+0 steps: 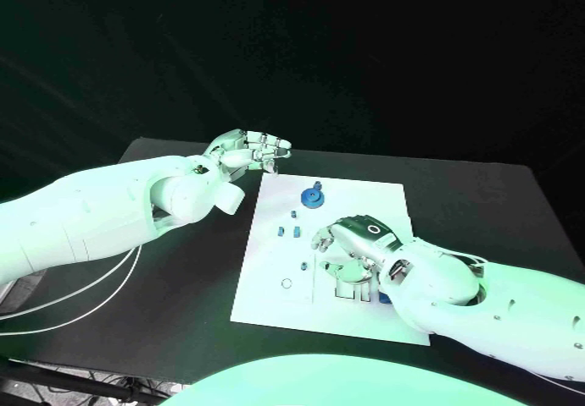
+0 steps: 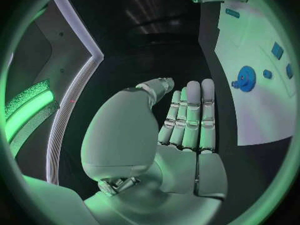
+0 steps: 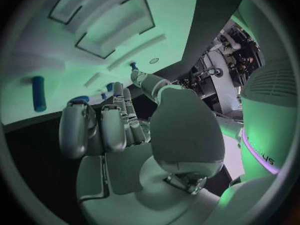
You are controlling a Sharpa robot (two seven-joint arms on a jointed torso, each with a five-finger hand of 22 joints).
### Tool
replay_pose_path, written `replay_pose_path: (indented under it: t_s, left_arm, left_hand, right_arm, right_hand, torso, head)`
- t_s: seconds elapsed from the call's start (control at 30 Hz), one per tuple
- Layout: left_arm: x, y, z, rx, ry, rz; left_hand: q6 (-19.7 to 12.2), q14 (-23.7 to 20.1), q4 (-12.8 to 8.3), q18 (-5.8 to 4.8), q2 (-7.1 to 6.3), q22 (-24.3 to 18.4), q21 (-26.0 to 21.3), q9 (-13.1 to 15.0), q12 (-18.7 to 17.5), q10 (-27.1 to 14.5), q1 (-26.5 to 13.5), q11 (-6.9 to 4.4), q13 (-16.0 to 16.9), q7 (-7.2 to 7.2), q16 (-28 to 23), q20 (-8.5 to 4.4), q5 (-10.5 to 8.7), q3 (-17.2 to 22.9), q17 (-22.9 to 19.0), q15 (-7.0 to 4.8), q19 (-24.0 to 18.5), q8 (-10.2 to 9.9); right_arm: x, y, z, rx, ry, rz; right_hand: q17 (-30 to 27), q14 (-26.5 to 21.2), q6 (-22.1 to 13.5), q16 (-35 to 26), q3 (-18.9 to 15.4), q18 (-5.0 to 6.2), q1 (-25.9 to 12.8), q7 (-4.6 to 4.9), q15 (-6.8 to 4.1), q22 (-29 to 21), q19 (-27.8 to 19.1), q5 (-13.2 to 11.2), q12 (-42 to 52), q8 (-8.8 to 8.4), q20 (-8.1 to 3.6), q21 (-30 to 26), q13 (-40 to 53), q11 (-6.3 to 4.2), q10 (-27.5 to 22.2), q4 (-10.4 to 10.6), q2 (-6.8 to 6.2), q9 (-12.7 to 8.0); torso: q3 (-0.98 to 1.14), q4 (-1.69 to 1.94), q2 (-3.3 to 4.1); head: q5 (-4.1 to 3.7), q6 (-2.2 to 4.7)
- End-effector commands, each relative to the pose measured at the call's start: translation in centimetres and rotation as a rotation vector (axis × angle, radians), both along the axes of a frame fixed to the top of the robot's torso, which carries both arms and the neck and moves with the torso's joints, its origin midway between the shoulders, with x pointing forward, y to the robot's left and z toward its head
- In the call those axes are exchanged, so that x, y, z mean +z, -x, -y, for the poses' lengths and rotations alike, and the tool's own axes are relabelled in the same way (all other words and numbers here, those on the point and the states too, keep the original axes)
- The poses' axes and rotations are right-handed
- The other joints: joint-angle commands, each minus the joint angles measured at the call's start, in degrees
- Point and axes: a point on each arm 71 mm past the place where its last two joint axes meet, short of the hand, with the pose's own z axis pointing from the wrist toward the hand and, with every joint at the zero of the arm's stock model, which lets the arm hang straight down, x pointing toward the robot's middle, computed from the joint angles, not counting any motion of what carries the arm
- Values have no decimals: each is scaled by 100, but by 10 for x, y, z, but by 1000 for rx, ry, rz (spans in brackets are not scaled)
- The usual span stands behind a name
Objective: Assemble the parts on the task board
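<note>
Hovering over the near part of the flat white task board (image 1: 366, 199), the silver right hand (image 1: 353, 241) is held with fingers (image 3: 119, 120) curled downward; no part is pinched. The silver left hand (image 1: 250, 150) is kept off the board's far left corner above the black desk (image 1: 488, 203), fingers loosely bent, nothing grasped, judged parked clear. The round blue gear-like part (image 1: 314, 197) lies flat on the board's far half; small blue pieces (image 1: 290, 229) sit between it and the right hand.

The white task board (image 1: 275, 254) lies flat at the frame's centre. A round blue part (image 1: 314, 197) sits near its upper edge. Smaller blue parts (image 1: 295, 229) lie below it, toward the middle.
</note>
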Motion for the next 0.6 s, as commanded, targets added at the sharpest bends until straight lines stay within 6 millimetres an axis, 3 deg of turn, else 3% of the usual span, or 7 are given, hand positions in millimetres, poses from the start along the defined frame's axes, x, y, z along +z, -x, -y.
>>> replay_pose_path:
  t_s: [0.03, 0.17, 0.27, 0.4, 0.47, 0.53, 0.6]
  left_arm:
    - [1, 0, 2, -18, 9, 1]
    - [1, 1, 2, -19, 10, 0]
    - [1, 1, 2, -19, 9, 0]
    - [1, 1, 2, -19, 9, 0]
    - [0, 1, 1, -19, 9, -1]
    - [0, 1, 1, -19, 9, -1]
    - [0, 1, 1, -18, 9, -1]
  left_hand:
    - [-34, -20, 10, 85, 29, -6, -30, -1, 25, -34, -14, 14, -9, 88, -36, 11, 16, -30, -9, 31, 19, 18]
    - [-34, -20, 10, 85, 29, -6, -30, -1, 25, -34, -14, 14, -9, 88, -36, 11, 16, -30, -9, 31, 19, 18]
    - [-34, -20, 10, 85, 29, -6, -30, -1, 25, -34, -14, 14, -9, 88, -36, 11, 16, -30, -9, 31, 19, 18]
    - [-34, -20, 10, 85, 29, -6, -30, -1, 25, -34, -14, 14, -9, 88, -36, 11, 16, -30, -9, 31, 19, 18]
    - [-34, -20, 10, 85, 29, -6, -30, -1, 25, -34, -14, 14, -9, 88, -36, 11, 16, -30, -9, 31, 19, 18]
    - [-34, -20, 10, 85, 29, -6, -30, -1, 25, -34, -14, 14, -9, 88, -36, 11, 16, -30, -9, 31, 19, 18]
    - [-34, -20, 10, 85, 29, -6, -30, -1, 25, -34, -14, 14, -9, 88, -36, 11, 16, -30, -9, 31, 19, 18]
  right_arm:
    - [9, -8, 14, -42, -5, -15]
    - [20, -20, 34, -79, 15, -16]
    - [26, -28, 49, -105, 42, -20]
    - [27, -34, 62, -123, 80, -36]
    - [26, -37, 67, -130, 101, -49]
    - [24, -39, 72, -132, 124, -65]
    - [22, -41, 74, -132, 141, -79]
  right_hand:
    - [13, 157, -53, 5, -67, 44, 8, 4, 34, 870, 1, 39, 37, -39, 6, 12, -1, -10, -37, -1, -57, -3]
    - [43, 166, -74, 33, -155, 45, 11, 4, 34, 866, 4, 44, 67, -64, 5, 3, 0, -11, -76, 9, -73, -4]
    - [-13, 154, -131, 35, -564, 73, 86, -20, 53, 806, -36, 130, 156, -151, 5, -153, -10, -5, -272, 58, -34, -10]
    - [-90, 135, -187, 65, -1789, 115, 467, -106, 75, 694, -97, 304, 381, -337, 38, -443, -52, 39, -613, 313, 220, -37]
    - [-122, 127, -217, 79, -2302, 135, 663, -127, 88, 644, -124, 341, 472, -422, 50, -575, -74, 56, -747, 505, 301, -53]
    - [-216, 103, -234, 89, -3162, 162, 1222, -128, 115, 563, -151, 361, 664, -543, 77, -787, -98, 78, -971, 1141, 388, -57]
    - [-233, 99, -257, 99, -3327, 171, 1382, -130, 117, 546, -155, 368, 721, -584, 74, -838, -102, 89, -1030, 1410, 356, -55]
  torso:
    - [-5, -2, 2]
    - [-4, -4, 4]
    - [-2, 4, 11]
    - [1, 10, 16]
    - [5, 10, 17]
    - [6, 16, 18]
    - [6, 16, 20]
  head:
    - [-63, 48]
    - [-130, 76]
    - [-170, 96]
    - [-187, 107]
    - [-189, 112]
    - [-197, 106]
    - [-198, 102]
